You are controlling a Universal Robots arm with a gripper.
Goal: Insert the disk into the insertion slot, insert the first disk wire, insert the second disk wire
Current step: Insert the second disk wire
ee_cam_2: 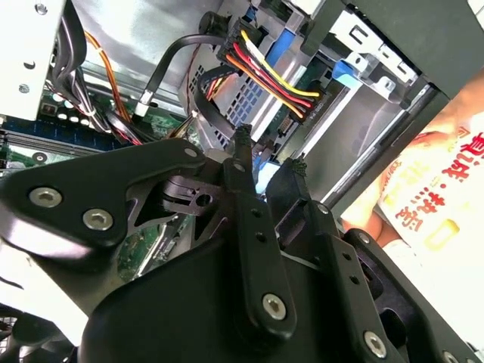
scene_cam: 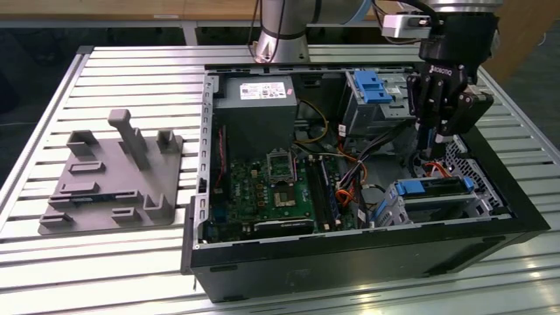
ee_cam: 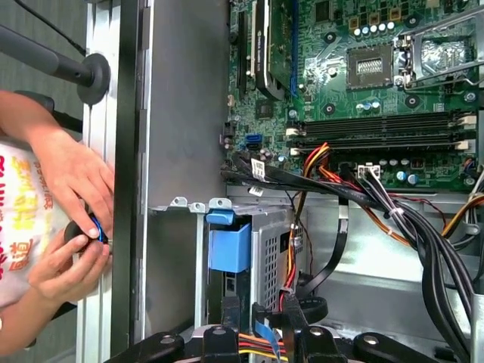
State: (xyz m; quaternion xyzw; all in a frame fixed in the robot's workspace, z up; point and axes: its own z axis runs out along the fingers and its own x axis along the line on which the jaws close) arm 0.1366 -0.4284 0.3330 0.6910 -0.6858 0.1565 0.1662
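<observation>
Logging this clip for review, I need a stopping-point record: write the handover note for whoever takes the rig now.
The gripper is low inside the computer case, over the disk; grip state cannot be told.
The disk lies in the insertion slot, blue carrier showing; it looks seated.
Wires: a red-yellow-black bundle runs close by the gripper; whether either disk wire is plugged cannot be told.
Left: both wires unconfirmed.
A person's hands are at the case's outer side.

A white label [scene_cam: 267, 90] on the power supply [scene_cam: 261, 125] — print too small to read; red characters on a person's clothing [ee_cam_2: 439, 189] — illegible.
</observation>
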